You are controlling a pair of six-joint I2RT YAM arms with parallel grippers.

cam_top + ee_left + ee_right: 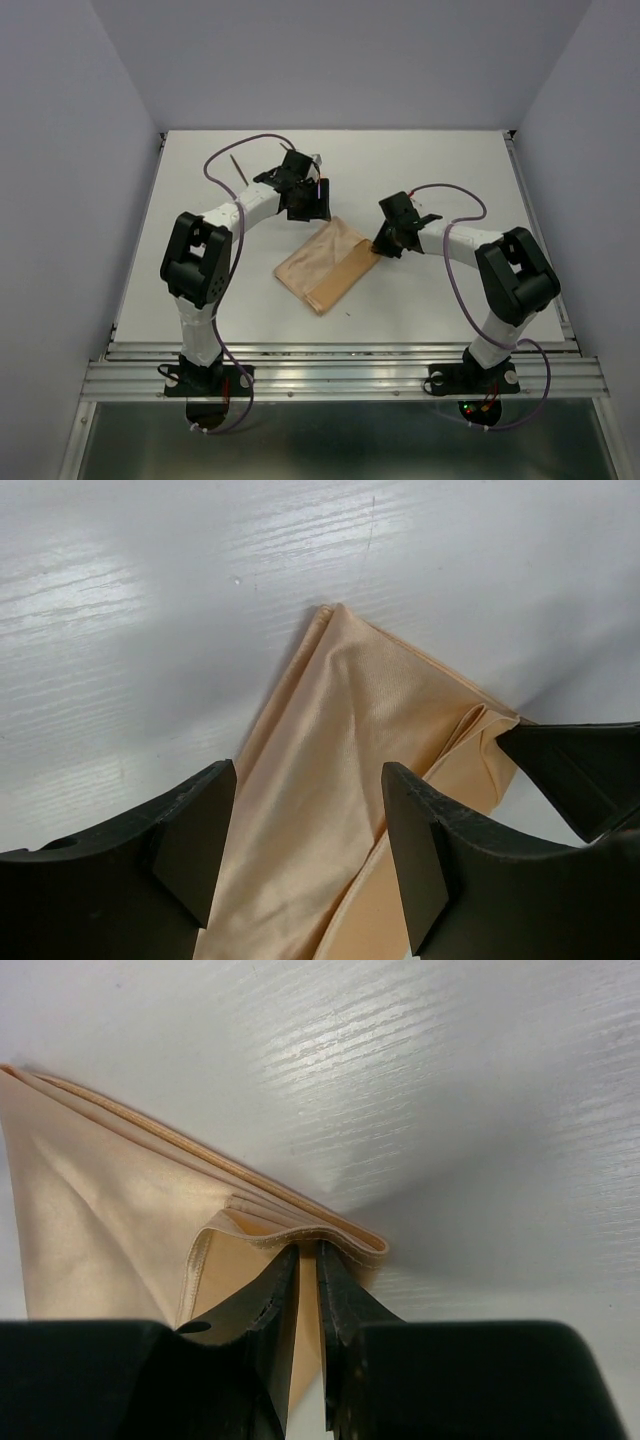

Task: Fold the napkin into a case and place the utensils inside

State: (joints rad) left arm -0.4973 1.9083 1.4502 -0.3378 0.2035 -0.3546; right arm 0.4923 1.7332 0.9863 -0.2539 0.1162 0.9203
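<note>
The tan napkin (325, 265) lies folded into an oblong in the middle of the table. My right gripper (385, 240) is at its right corner. In the right wrist view its narrow jaws (308, 1255) are pinched on the hem of the top layer (300, 1232), lifting it off the layers below. My left gripper (310, 205) hovers over the napkin's far corner, open, with only napkin cloth (330, 740) showing between its fingers (415, 810). Two thin reddish utensils lie on the table at the far left, behind the left arm.
White tabletop (430, 160) with grey walls on three sides and a metal rail (340, 365) along the near edge. A purple cable loops over each arm. The right gripper's black finger (580, 770) shows at the right of the left wrist view.
</note>
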